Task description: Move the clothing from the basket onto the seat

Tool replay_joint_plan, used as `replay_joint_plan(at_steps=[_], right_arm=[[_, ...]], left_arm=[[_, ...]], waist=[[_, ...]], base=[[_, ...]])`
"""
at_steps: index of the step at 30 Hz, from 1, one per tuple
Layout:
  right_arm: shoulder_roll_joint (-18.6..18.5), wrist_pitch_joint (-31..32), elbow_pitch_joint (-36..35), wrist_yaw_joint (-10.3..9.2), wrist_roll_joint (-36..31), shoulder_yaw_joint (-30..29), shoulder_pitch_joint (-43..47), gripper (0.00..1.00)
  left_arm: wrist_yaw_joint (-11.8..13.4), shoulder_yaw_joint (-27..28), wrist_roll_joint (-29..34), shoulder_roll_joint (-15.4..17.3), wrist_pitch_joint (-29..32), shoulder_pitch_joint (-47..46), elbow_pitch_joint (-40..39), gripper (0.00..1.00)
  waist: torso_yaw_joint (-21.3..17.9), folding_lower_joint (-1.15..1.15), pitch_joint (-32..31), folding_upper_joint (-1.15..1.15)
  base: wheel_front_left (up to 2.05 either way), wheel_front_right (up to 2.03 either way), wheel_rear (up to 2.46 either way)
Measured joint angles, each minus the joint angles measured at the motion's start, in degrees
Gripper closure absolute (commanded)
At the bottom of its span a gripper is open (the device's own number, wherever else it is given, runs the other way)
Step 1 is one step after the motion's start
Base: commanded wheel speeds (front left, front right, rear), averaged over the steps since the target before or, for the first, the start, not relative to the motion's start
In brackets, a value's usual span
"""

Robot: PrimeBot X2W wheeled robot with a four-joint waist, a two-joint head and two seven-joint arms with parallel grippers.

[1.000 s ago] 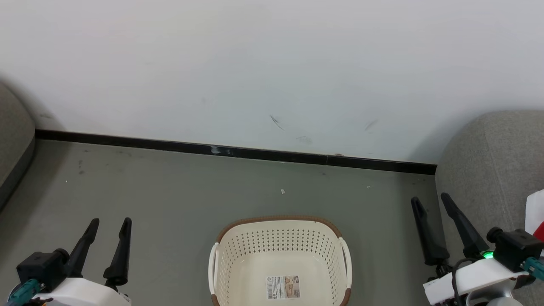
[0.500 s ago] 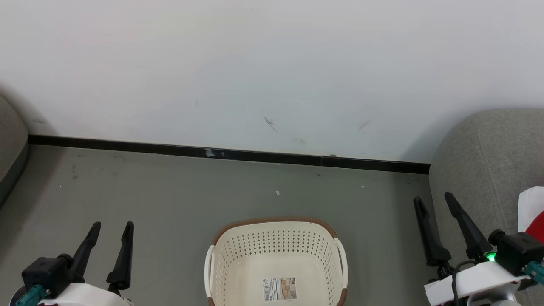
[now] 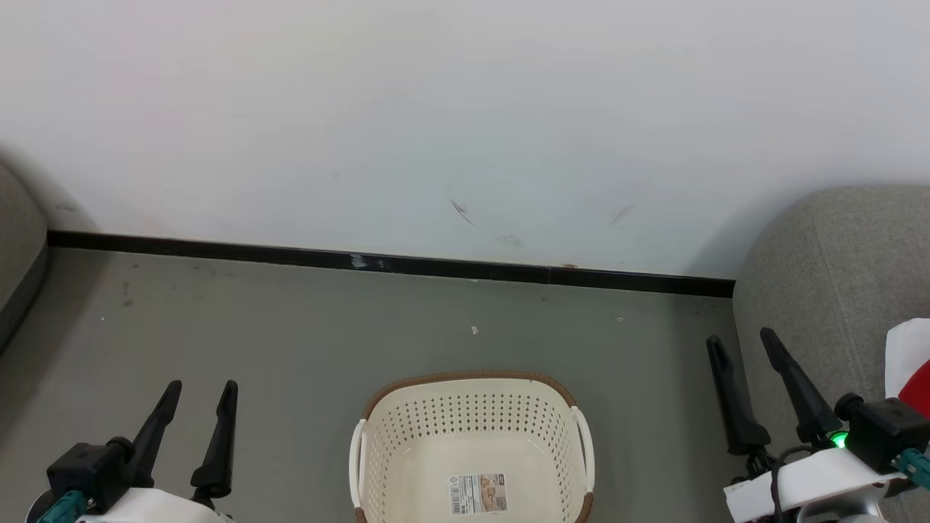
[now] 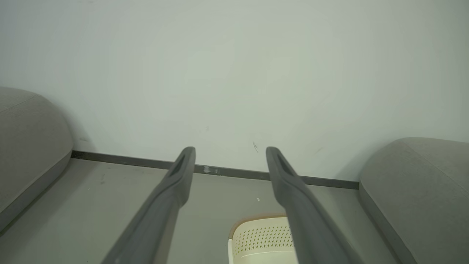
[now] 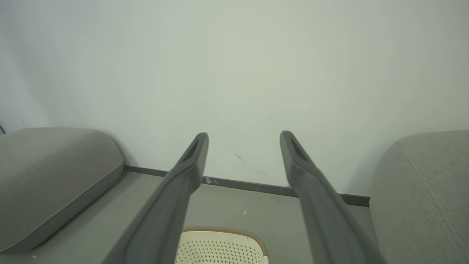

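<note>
Cream plastic, the basket [image 3: 471,418] sits on the grey floor [image 3: 290,341] at 6 o'clock in the head view, a paper label [image 3: 479,492] on its bottom. Red-and-white clothing [image 3: 912,363] lies on the grey seat [image 3: 821,276] at 4 o'clock. The left claw [image 3: 203,386] at 8 o'clock and the right claw [image 3: 740,338] beside the seat both stand spread wide, grasping nothing.

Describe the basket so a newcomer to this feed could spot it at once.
Under the white wall and black skirting strip, a grey floor runs between the seat, right, and another grey cushion, left. The basket stands on it, bottom middle of the head view. Nothing else here is cream, with perforated sides, a brown rim and a paper label inside.
</note>
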Motion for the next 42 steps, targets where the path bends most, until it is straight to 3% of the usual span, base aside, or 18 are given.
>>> replay_joint_plan(at_steps=[17, 18, 24, 29, 42], right_arm=[[0.35, 0.0, -0.98, 0.0, -0.18, -0.03, 0.76, 0.0], [0.37, 0.03, -0.67, -0.02, -0.14, 0.04, 0.79, 1.0], [1.37, 0.09, 2.82, -0.03, 0.1, 0.78, 3.24, 1.0], [1.37, 0.09, 2.78, -0.03, 1.76, 1.0, 3.42, 1.0], [1.37, 1.47, 2.77, -0.03, 15.13, 0.86, 3.44, 1.0]], left_arm=[[-1.66, 1.79, 0.91, -1.33, 0.0, 0.03, 0.25, 0.0], [-1.6, 1.69, 0.85, -1.58, 0.04, 0.04, 0.56, 1.0], [-1.57, -0.03, 0.58, -5.37, 0.16, 1.99, 3.52, 1.0], [-1.58, 0.37, -1.15, -5.64, 0.69, 2.2, 3.63, 1.0], [-2.91, 3.28, -8.8, -7.57, 3.3, 2.2, 3.74, 1.0]], waist=[[0.04, 0.0, 0.15, 0.0], [0.04, 0.0, 0.15, 0.0], [0.03, 0.0, 0.17, 0.0], [-0.01, 0.0, 0.19, 0.0], [-0.55, 0.04, 0.2, 0.0]], base=[[0.0, 0.0, 0.0], [0.0, 0.0, 0.0], [0.0, 0.0, 0.0], [0.0, 0.0, 0.0], [0.0, 0.0, 0.0]])
